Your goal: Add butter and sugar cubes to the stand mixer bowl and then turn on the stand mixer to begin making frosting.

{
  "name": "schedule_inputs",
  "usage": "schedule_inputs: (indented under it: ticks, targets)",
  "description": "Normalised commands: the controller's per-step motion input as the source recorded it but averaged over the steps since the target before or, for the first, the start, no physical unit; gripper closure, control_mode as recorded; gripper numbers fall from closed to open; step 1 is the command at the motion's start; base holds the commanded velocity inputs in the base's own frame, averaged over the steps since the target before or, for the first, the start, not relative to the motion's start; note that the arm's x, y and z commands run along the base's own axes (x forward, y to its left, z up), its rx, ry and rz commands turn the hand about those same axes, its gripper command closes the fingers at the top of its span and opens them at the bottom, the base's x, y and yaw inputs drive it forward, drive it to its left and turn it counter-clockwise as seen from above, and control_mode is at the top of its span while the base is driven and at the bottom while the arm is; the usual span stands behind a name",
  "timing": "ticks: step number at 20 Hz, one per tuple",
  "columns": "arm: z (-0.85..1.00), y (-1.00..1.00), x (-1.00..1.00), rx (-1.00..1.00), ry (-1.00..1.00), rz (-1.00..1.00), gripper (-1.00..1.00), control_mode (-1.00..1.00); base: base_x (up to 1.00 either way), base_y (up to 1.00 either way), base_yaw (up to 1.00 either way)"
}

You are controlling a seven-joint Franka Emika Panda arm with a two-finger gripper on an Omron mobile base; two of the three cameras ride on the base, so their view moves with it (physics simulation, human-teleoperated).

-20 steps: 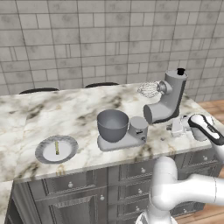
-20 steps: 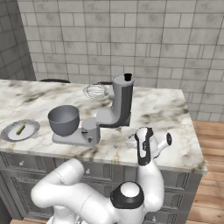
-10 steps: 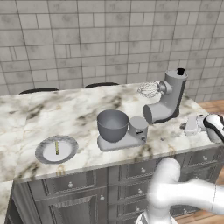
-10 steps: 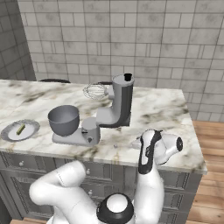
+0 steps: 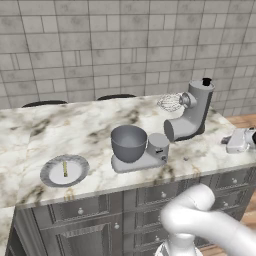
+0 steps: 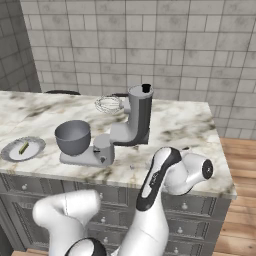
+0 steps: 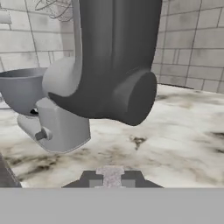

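The stand mixer (image 5: 187,117) stands on the marble worktop (image 5: 90,127), its bowl (image 5: 128,143) on the base; left base view adds butter (image 5: 64,168) on a plate (image 5: 50,175). Right base view: elbow foremost. Hand view: jaws nearly closed around something pale, unidentifiable.

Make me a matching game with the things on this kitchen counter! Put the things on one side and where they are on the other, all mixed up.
Things:
1. butter
2. bowl
3. whisk
4. black knob

Places:
A. on top of the tilted-back mixer head
B. on the round grey plate
C. sticking out from the mixer head, up in the air
D. sitting on the mixer's flat base

Pairs: 1-B, 2-D, 3-C, 4-A
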Motion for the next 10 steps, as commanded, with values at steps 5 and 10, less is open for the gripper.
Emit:
schedule_inputs:
  ticks: [5, 10]
  targets:
    - [0.78, 0.41, -0.96, -0.10, -0.01, -0.03, 1.00, -1.00, 0.00, 0.00, 0.00]
    - [0.69, 0.87, -0.82, -0.19, 0.00, 0.00, 1.00, -1.00, 0.00, 0.00, 0.00]
